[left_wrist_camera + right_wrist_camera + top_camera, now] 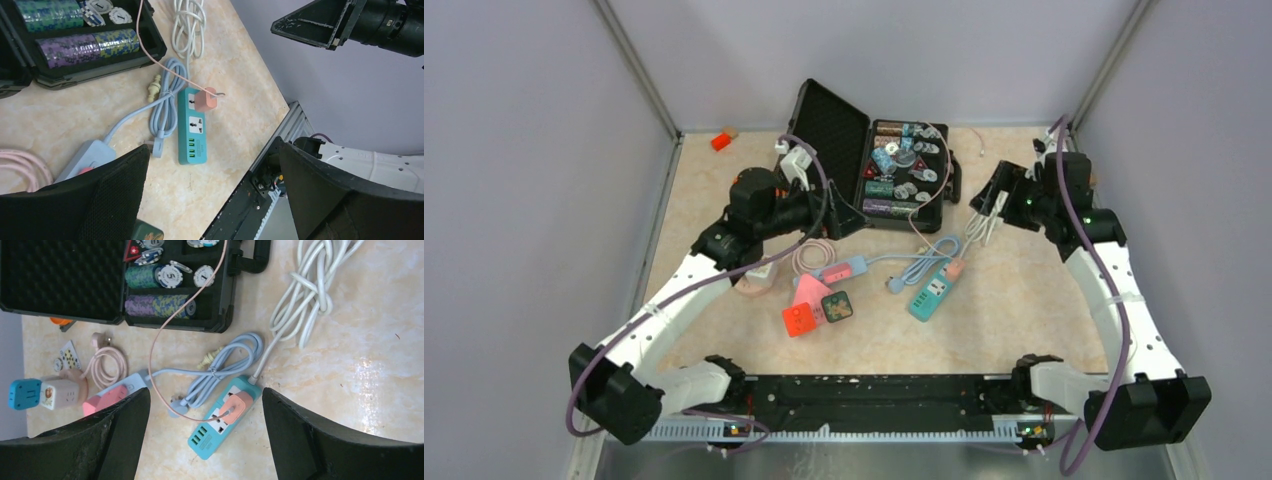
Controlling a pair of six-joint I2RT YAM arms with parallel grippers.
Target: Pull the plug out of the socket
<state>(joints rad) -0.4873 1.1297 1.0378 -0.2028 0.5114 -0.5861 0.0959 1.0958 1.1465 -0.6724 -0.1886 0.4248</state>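
Note:
A teal power strip [931, 290] lies on the table right of centre. A salmon-pink plug [955, 268] sits in its far socket, and a thin pink wire runs from the plug up to the black case. The strip [194, 127] and plug [205, 100] show in the left wrist view, and the strip [222, 420] and plug [235, 405] also show in the right wrist view. My left gripper [849, 215] is open and empty, raised to the left of the strip [214, 150]. My right gripper [989, 200] is open and empty, raised above and behind the strip [205, 392].
An open black case [829, 125] with poker chips stands at the back centre. A white cable bundle [984, 228] and a grey-blue cable [914, 265] lie by the strip. A light-blue strip [844, 270], a pink cable coil [809, 255], a red cube [799, 320] and a dark green cube [837, 307] lie to the left.

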